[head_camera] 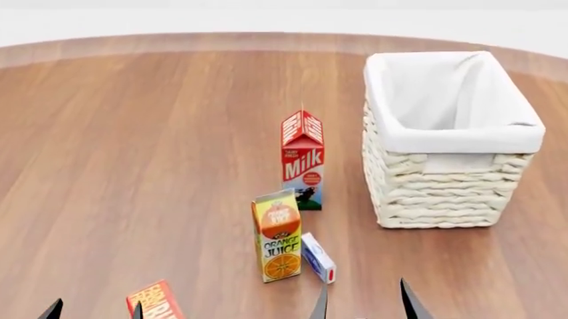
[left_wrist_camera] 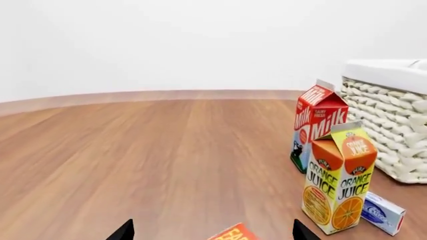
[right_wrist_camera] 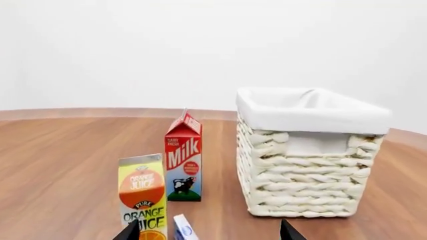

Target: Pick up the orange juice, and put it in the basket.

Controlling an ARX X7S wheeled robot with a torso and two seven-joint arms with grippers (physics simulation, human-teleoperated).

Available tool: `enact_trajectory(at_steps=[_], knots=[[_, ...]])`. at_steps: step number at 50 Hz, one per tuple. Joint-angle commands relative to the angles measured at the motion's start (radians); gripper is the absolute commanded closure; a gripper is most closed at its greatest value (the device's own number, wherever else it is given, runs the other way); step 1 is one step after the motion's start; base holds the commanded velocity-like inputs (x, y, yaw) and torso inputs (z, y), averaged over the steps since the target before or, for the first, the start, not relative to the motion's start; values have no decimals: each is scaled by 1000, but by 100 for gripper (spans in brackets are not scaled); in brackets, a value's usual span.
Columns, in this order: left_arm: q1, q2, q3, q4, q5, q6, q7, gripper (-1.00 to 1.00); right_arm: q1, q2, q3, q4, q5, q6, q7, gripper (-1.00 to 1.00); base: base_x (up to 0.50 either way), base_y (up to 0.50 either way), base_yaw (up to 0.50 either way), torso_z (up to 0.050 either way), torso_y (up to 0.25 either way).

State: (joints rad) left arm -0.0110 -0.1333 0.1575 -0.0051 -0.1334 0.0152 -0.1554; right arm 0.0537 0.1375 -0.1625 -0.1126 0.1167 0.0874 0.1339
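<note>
The orange juice (head_camera: 279,236) is a yellow-and-orange carton standing upright on the wooden table, in front of the milk carton. It also shows in the left wrist view (left_wrist_camera: 337,178) and the right wrist view (right_wrist_camera: 143,196). The basket (head_camera: 448,179) is cream wicker with a white cloth lining and stands to the right of the cartons; it also shows in the right wrist view (right_wrist_camera: 307,175) and the left wrist view (left_wrist_camera: 393,135). My left gripper (head_camera: 93,311) is open and empty at the near left. My right gripper (head_camera: 364,307) is open and empty, just nearer than the juice and to its right.
A red-and-white milk carton (head_camera: 302,159) stands behind the juice. A small white-and-blue box (head_camera: 318,258) lies right beside the juice. An orange-red box (head_camera: 155,302) lies near my left gripper. The wooden table (head_camera: 133,146) stretches left and back.
</note>
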Motion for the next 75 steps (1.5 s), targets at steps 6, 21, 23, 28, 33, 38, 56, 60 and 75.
enact_trajectory(at_steps=[6, 21, 23, 28, 33, 38, 56, 60, 75], knots=[[-2, -11, 13, -1, -11, 3, -12, -100, 4, 7, -14, 18, 13, -16, 10, -100, 275, 0, 0, 0, 0], [-3, -19, 23, -1, -19, 5, -22, -100, 9, 15, -26, 7, 24, -9, 20, -100, 276, 0, 0, 0, 1], [-3, -20, 25, -2, -20, 5, -24, -100, 10, 17, -25, 4, 28, -6, 21, -100, 279, 0, 0, 0, 0], [-4, -23, 28, -2, -23, 6, -27, -100, 9, 21, -27, -1, 32, -4, 24, -100, 279, 0, 0, 0, 0], [-5, -26, 31, -2, -26, 6, -30, -100, 9, 24, -30, 2, 34, -8, 28, -100, 277, 0, 0, 0, 0], [-5, -28, 34, -2, -28, 7, -33, -100, 10, 26, -34, -3, 38, -5, 31, -100, 273, 0, 0, 0, 0], [-7, -37, 45, -3, -37, 10, -43, -100, 16, 32, -43, 6, 45, -14, 43, -100, 275, 0, 0, 0, 0], [-7, -38, 47, -3, -39, 10, -45, -100, 16, 34, -45, 10, 44, -18, 47, -100, 255, 0, 0, 0, 0], [-9, -45, 56, -4, -45, 12, -53, -100, -34, 72, -80, -192, 66, 121, 54, -100, 15, 0, 0, 0, 1]])
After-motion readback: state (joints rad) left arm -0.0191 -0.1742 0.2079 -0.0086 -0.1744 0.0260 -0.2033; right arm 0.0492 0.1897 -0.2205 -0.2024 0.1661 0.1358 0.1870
